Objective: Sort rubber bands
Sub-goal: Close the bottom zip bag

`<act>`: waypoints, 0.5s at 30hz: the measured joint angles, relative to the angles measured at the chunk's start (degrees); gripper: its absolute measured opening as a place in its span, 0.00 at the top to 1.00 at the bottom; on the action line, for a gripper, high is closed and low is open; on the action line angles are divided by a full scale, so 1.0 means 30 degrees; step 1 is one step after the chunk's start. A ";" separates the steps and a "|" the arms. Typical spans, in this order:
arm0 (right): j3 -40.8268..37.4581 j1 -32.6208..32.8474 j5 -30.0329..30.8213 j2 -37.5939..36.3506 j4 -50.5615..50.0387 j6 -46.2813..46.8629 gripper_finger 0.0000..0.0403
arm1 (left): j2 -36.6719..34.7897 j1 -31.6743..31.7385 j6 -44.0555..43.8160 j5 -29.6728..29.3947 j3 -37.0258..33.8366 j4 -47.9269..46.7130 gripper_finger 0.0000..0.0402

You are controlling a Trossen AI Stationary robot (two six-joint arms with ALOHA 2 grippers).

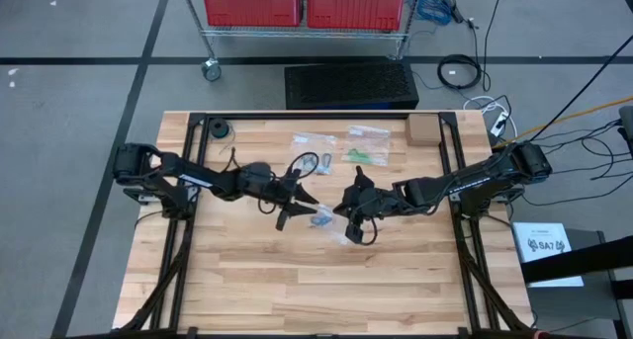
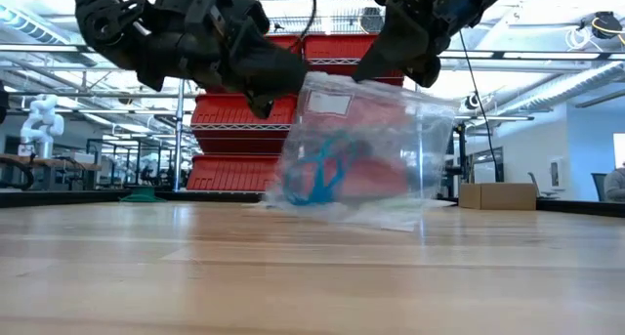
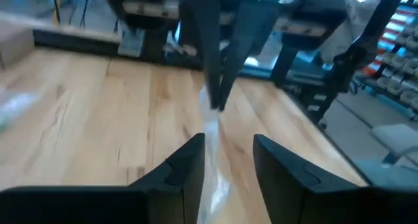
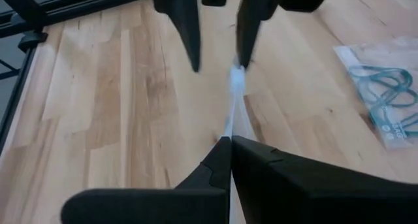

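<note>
Pinched together, your right gripper (image 1: 354, 220) fingers hold the clear bag (image 2: 366, 145) by its top edge, mid-table; your left gripper (image 1: 297, 207) fingers stand spread just beside it. Blue rubber bands (image 2: 320, 174) sit in that bag. Two more bags (image 1: 341, 146) lie near the far edge; the table's (image 1: 326, 280) near half gives you room.

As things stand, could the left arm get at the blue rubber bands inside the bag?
Probably not directly: the blue rubber bands sit inside the clear bag, which the right gripper pinches. The left gripper is open beside it.
</note>
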 joint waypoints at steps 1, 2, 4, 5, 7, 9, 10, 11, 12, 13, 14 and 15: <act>0.0000 0.0000 -0.0003 0.0001 -0.0005 0.0000 1.00 | 0.0000 -0.0003 0.0017 0.0001 0.0223 -0.0550 0.67; 0.0000 0.0000 -0.0006 0.0000 -0.0018 0.0000 1.00 | 0.0000 0.0009 0.0084 -0.0003 0.0437 -0.1228 0.67; 0.0000 0.0000 0.0000 0.0000 0.0071 0.0000 1.00 | 0.0000 0.0019 0.0477 -0.0014 0.0752 -0.2698 0.67; 0.0000 0.0000 0.0000 0.0007 0.0110 0.0000 1.00 | 0.0000 0.0019 0.0599 -0.0023 0.0850 -0.3190 0.67; 0.0000 0.0000 0.0000 0.0000 0.0253 -0.0032 1.00 | 0.0000 0.0019 0.0634 -0.0152 0.0876 -0.3435 0.67; 0.0000 0.0000 0.0007 0.0000 0.0509 -0.0129 1.00 | 0.0000 -0.0003 0.0634 -0.0188 0.0898 -0.3423 0.67; 0.0007 0.0000 0.0007 0.0000 0.0645 -0.0226 1.00 | 0.0000 -0.0016 0.0634 -0.0206 0.0898 -0.3428 0.67; 0.0011 0.0000 0.0007 0.0000 0.0707 -0.0300 1.00 | 0.0000 -0.0043 0.0630 -0.0210 0.0898 -0.3400 0.67; 0.0038 0.0000 0.0007 0.0007 0.0666 -0.0350 1.00 | 0.0000 -0.0079 0.0628 -0.0270 0.0898 -0.3384 0.67; 0.0111 0.0000 0.0007 0.0001 0.0507 -0.0350 1.00 | 0.0000 -0.0111 0.0634 -0.0436 0.0898 -0.3352 0.67; 0.0145 0.0000 0.0007 0.0007 0.0488 -0.0357 1.00 | 0.0000 -0.0140 0.0627 -0.0502 0.0898 -0.3333 0.68; 0.0187 0.0000 0.0007 0.0007 0.0506 -0.0388 1.00 | 0.0000 -0.0149 0.0628 -0.0509 0.0898 -0.3328 0.69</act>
